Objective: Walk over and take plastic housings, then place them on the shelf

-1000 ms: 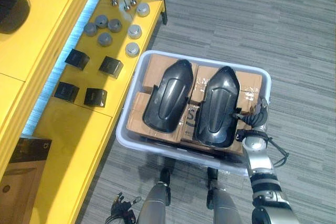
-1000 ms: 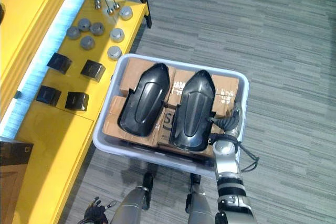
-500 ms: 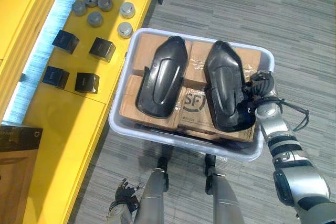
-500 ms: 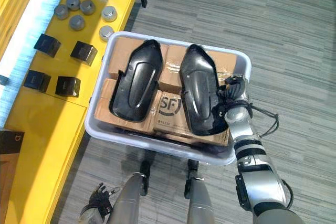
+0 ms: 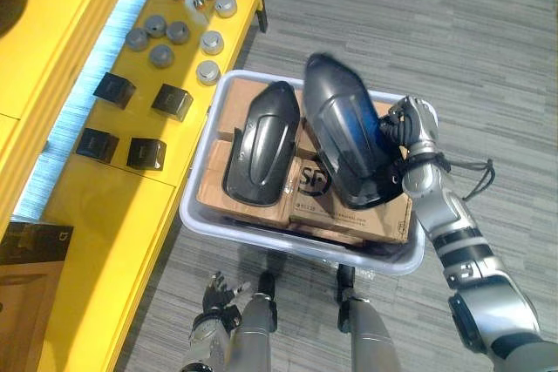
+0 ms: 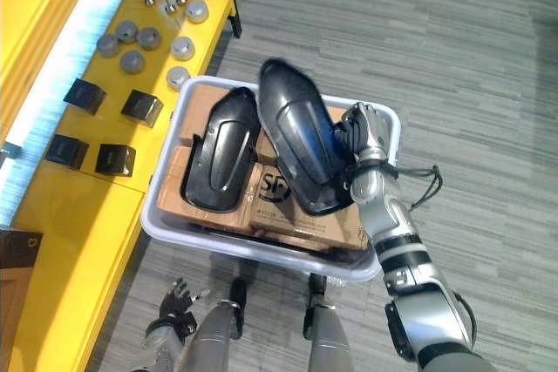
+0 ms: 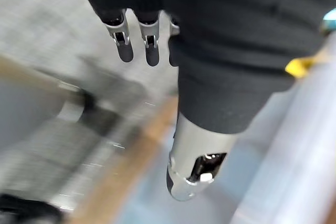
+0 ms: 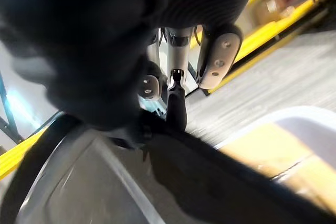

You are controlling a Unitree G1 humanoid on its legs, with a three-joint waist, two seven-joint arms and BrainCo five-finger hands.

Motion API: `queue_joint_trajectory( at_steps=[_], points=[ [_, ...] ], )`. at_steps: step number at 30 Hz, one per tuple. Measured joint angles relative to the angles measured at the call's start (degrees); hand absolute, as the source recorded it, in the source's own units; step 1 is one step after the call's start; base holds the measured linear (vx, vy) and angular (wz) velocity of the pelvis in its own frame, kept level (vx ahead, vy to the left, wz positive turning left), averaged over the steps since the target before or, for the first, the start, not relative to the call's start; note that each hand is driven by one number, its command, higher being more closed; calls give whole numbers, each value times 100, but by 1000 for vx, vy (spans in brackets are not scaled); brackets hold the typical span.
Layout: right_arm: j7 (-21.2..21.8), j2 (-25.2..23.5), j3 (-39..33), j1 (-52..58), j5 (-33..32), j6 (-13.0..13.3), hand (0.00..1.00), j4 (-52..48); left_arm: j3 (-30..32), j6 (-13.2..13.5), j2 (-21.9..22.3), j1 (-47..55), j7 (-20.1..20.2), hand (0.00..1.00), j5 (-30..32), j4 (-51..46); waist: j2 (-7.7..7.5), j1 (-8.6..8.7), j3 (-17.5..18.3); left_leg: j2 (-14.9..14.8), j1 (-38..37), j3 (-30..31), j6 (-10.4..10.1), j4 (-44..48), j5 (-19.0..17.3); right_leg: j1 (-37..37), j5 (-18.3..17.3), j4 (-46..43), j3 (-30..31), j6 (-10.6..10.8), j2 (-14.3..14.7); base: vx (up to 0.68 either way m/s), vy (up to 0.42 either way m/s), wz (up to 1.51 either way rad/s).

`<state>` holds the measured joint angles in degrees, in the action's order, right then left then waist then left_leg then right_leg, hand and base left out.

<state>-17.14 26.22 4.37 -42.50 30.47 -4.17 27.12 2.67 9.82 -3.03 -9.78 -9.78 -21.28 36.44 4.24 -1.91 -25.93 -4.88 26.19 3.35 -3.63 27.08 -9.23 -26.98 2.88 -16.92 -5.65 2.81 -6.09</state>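
Two black plastic housings are at a white bin [image 5: 288,246]. The left housing [image 5: 261,141] lies flat on cardboard boxes [image 5: 349,215] inside the bin. The right housing [image 5: 344,137] is raised above the bin and tilted, its far tip highest. My right hand [image 5: 405,124] grips that housing's right edge, with its fingers [image 8: 176,103] curled over the dark rim [image 8: 94,182]. My left hand [image 6: 174,302] hangs low at the bottom left, and its fingers [image 7: 122,51] are straight and hold nothing.
A yellow shelf [image 5: 105,206] runs along the left, touching the bin's left side. On it stand several grey round caps [image 5: 161,41] and several small black boxes [image 5: 131,119]. Grey carpet lies to the right of the bin.
My right hand has curled shut on the right housing and lifted it off the cardboard, tilting it up and leftward. The left housing and the bin have stayed put.
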Motion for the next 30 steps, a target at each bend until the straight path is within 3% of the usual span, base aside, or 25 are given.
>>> queue_joint_trajectory(
  at_steps=[7,12,17,20,26,30],
  points=[
    [-108,-15,-657,1144,434,-33,100,-212,-118,99,-105,1124,-141,0,12,-3099,-8,102,80,92,-861,116,33,-632,150,959,122,684,-158,43,-43,83,20,13],
    [-169,-503,-636,1548,466,-18,100,-623,-516,274,-96,1055,-250,0,84,-3878,-28,107,461,109,-1191,69,60,-1034,268,1423,406,1382,-157,55,-12,55,26,-1],
    [-215,-989,-485,1559,463,-16,100,-627,-1366,281,-106,463,-267,0,62,-3780,-177,107,886,111,-1466,-60,41,-1477,429,1707,706,1993,-101,32,20,35,5,-11],
    [-251,-1216,-287,1556,458,-16,100,-792,-1759,266,-111,-245,-259,0,-8,-3166,-309,143,1109,74,-1666,-213,8,-1732,505,1756,768,2114,51,7,79,26,-10,-24],
    [-446,-1419,98,1537,433,-12,100,-1376,-2000,162,-54,-1046,-375,0,-126,-2013,-420,369,1369,2,-2023,-466,-4,-1967,521,1894,797,2170,291,-3,160,41,7,-24],
    [-460,-1622,530,1537,430,5,100,-1551,-2004,23,-14,-1309,-442,0,-197,-1260,-525,410,1535,-33,-2178,-617,-19,-2061,530,1924,810,2171,423,-20,202,28,37,-20]
  ],
)
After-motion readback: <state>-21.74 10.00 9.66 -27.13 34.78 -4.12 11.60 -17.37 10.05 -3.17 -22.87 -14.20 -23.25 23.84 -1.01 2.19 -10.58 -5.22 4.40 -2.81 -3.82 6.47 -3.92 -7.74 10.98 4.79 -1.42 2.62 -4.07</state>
